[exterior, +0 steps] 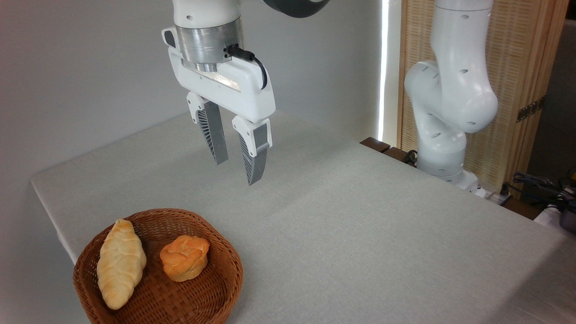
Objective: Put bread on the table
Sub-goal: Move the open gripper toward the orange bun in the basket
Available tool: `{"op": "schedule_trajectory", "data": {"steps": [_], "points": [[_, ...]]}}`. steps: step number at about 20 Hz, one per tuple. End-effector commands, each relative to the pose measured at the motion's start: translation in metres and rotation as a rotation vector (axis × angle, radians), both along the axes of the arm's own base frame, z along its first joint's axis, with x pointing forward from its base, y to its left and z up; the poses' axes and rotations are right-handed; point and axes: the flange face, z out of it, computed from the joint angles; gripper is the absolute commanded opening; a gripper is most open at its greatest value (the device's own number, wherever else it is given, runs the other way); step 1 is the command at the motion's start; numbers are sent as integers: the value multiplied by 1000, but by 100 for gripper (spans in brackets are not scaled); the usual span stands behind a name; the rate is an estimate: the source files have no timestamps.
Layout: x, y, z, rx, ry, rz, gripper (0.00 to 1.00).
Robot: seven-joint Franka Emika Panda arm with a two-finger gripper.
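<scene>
Orange and golden, the bread (185,257) sits inside the round brown basket (225,288) at the near left corner of the worktop (360,225). It lies to the right of a longer pale loaf (120,263), just beside it, and the two do not touch.

Your gripper (236,171) hangs in the air above the worktop, up behind the basket and well apart from the bread. Its fingers (214,135) are spread, with a clear gap between the tips, and they hold nothing.

The bread looks light and a bit soft, so a hard squeeze might dent it. Its top is lumpy and split, so the tips may slip there. You would do better to take it by its smoother round sides, low down, one finger on each side.

Some things are hard to see. The bottom of the bread is hidden by the basket floor. The front of the basket is cut off by the picture edge. You cannot tell if there is enough room for a finger between the bread and the loaf.
</scene>
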Motion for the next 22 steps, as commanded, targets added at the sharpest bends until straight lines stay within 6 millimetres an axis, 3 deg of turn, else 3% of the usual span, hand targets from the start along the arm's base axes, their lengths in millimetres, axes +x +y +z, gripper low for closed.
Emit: {"op": "schedule_trajectory", "data": {"steps": [1,12,22], "points": [[0,2,3,-6,1,-14,100],[2,3,2,-6,-26,-31,100],[22,8,-35,10,-160,-35,100]]}}
